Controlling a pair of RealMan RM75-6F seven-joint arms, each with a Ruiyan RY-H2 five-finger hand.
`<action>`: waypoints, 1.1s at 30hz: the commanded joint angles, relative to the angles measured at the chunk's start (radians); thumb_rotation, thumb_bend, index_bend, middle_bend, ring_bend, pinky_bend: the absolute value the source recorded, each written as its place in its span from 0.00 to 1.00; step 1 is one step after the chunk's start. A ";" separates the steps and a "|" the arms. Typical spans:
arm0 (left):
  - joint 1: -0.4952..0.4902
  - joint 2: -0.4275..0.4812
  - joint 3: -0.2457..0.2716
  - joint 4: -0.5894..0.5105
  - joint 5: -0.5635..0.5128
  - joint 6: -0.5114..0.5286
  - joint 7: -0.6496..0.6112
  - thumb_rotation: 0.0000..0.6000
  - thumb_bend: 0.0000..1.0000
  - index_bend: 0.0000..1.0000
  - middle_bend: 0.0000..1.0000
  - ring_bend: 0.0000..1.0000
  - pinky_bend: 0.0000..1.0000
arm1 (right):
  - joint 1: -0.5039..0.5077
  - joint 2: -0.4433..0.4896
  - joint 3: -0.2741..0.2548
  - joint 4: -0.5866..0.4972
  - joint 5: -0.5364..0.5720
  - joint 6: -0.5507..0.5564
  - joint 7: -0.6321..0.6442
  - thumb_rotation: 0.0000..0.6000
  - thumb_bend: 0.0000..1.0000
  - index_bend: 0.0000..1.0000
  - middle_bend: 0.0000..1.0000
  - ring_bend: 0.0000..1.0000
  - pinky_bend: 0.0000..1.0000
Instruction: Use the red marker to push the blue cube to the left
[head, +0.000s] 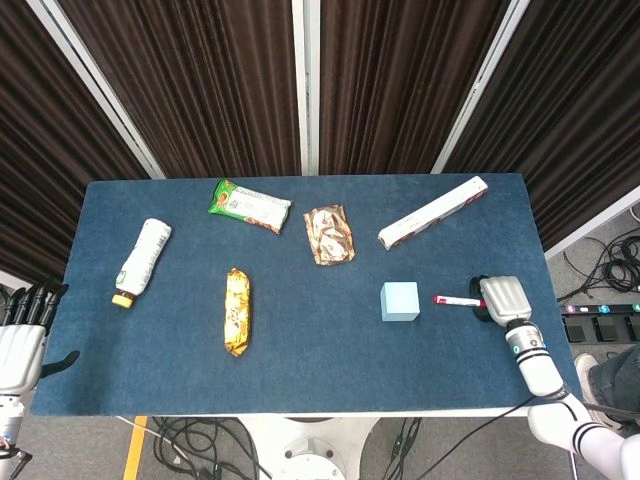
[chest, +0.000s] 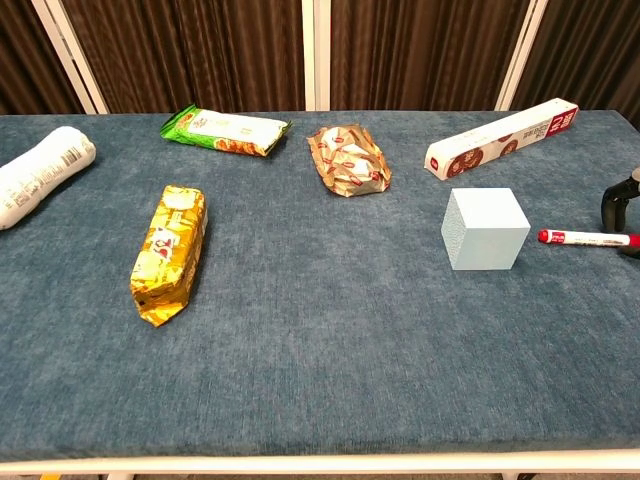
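Note:
The pale blue cube (head: 399, 301) (chest: 486, 229) stands on the blue table, right of centre. Just to its right the red marker (head: 455, 300) (chest: 585, 238) lies flat, its red cap toward the cube with a small gap between them. My right hand (head: 500, 298) hovers over the marker's far end. In the chest view only its dark fingers (chest: 615, 205) show at the frame edge, curved on either side of the marker and not closed on it. My left hand (head: 22, 335) hangs off the table's left edge, fingers spread and empty.
A yellow snack bar (head: 236, 310), a white bottle (head: 142, 260) and a green packet (head: 249, 205) lie to the left. A brown wrapper (head: 329, 234) and a long white box (head: 433, 212) lie behind the cube. The table's right edge (head: 540, 290) runs close to my right hand.

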 joint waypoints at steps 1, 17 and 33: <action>-0.002 0.000 0.000 0.003 -0.002 -0.004 -0.005 1.00 0.00 0.11 0.11 0.04 0.07 | 0.000 -0.003 0.001 0.001 0.002 0.002 -0.002 1.00 0.20 0.49 0.44 0.71 0.83; -0.008 -0.002 0.001 0.011 -0.006 -0.015 -0.023 1.00 0.00 0.11 0.11 0.04 0.07 | 0.006 -0.020 0.005 0.014 0.015 -0.001 -0.033 1.00 0.28 0.64 0.57 0.72 0.83; -0.003 0.000 0.004 0.009 -0.005 -0.006 -0.033 1.00 0.00 0.11 0.11 0.04 0.07 | 0.000 -0.004 0.005 0.012 -0.010 0.046 0.007 1.00 0.32 0.68 0.60 0.74 0.83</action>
